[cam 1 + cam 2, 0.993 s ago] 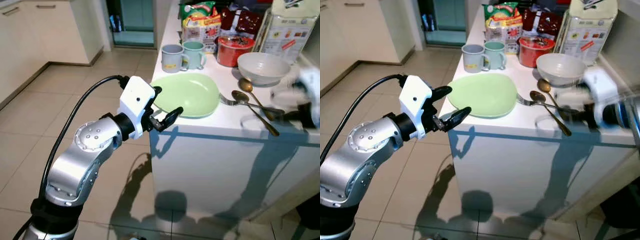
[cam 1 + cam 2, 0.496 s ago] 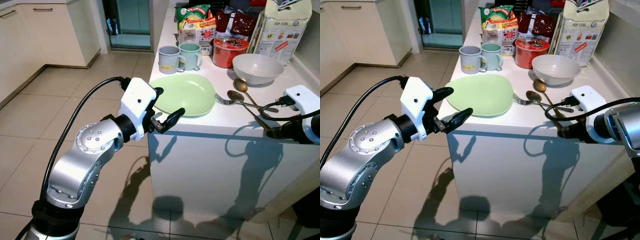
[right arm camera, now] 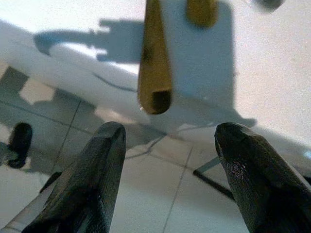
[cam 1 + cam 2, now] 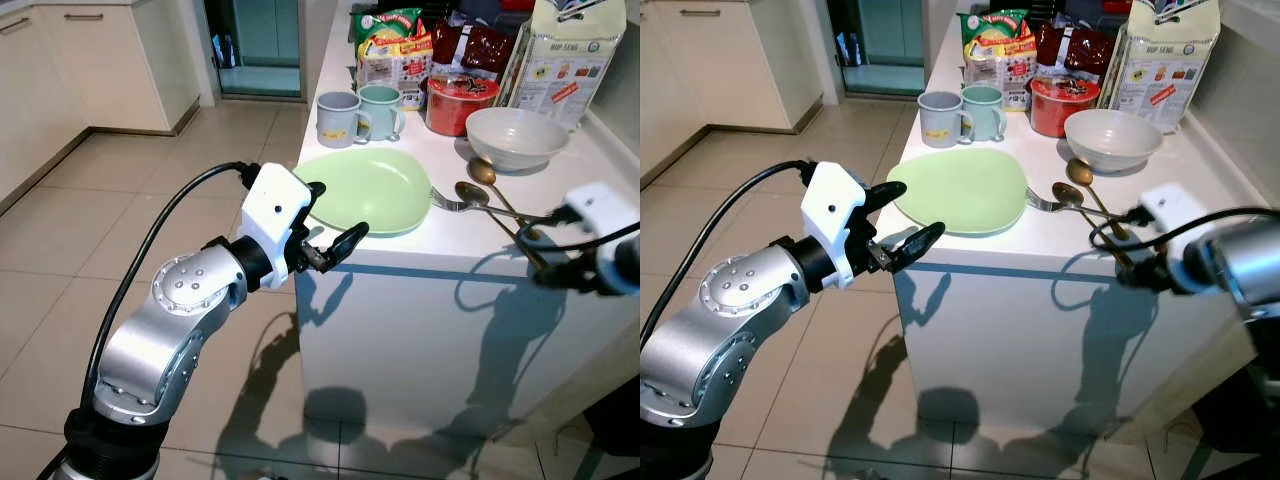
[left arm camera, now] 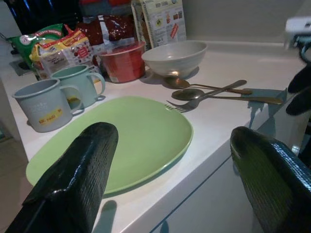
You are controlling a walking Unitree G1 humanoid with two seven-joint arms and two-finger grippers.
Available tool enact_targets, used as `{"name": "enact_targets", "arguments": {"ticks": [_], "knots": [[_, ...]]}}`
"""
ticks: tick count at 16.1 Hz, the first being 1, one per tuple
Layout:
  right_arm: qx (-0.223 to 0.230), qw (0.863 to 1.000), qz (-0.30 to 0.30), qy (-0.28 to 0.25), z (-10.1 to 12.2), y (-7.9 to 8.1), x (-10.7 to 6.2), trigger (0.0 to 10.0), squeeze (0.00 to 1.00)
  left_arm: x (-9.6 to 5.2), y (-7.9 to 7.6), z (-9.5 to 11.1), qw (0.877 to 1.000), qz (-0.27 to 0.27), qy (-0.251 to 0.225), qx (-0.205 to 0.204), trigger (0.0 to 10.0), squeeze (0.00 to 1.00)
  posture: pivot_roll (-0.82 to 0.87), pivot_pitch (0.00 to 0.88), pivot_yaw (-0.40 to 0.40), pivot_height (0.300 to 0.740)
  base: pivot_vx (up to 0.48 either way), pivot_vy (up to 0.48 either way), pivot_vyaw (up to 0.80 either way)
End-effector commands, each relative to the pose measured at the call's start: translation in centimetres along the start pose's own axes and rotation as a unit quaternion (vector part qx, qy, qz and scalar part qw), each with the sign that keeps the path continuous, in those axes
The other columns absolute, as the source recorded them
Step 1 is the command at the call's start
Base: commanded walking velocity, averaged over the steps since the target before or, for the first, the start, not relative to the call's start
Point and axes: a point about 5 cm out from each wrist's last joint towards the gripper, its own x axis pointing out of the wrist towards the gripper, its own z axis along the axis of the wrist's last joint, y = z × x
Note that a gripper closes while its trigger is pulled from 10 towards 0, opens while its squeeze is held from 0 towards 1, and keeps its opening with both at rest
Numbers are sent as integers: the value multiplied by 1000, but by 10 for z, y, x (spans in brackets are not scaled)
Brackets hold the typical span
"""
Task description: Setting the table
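- Left claw point(image 4: 335, 225), its black textured fingers spread and empty, hovers just off the white table's point(image 4: 460, 235) near edge, straddling the rim of the smooth, pale green rounded plate point(image 4: 375, 188).
- Right claw point(image 3: 170, 160), also spread and empty, sits just off the table edge, around the overhanging brass-coloured spoon handle point(image 3: 153, 63).
- Beyond the plate: a steel fork point(image 4: 490, 208), two mugs point(image 4: 362, 112), a white glossy bowl point(image 4: 515, 135).
- Likely step: reaching for plate and cutlery; next, each claw must close on its piece.

Bare counter edge point(image 4: 400, 255) below plate point(image 4: 375, 190); cutlery point(image 4: 490, 205) crowding right claw point(image 3: 167, 160).
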Motion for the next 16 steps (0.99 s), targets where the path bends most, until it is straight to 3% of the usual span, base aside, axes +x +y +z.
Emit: {"name": "enact_targets", "arguments": {"ticks": [1, 6, 15, 16], "knots": [[3, 1000, -5, -8, 2, -2, 0, 10000, 0, 0, -5, 3, 1000, -5, -4, 5, 10000, 0, 26, 0, 7, 740, 0, 0, 0], [19, 999, -6, -30, 8, 1, 12, 10000, 0, -1, -4, 4, 1000, -4, -5, 5, 10000, 0, 36, 0, 5, 740, 0, 0, 0], [24, 996, -2, -89, 28, 7, 14, 10000, 0, -3, -2, 6, 1000, 3, -6, 10, 10000, 0, 41, 0, 2, 740, 0, 0, 0], [24, 996, 0, -91, 29, 9, 14, 9569, 0, -3, -1, 7, 1000, 3, -6, 10, 10000, 0, 41, 0, 2, 740, 0, 0, 0]]}}
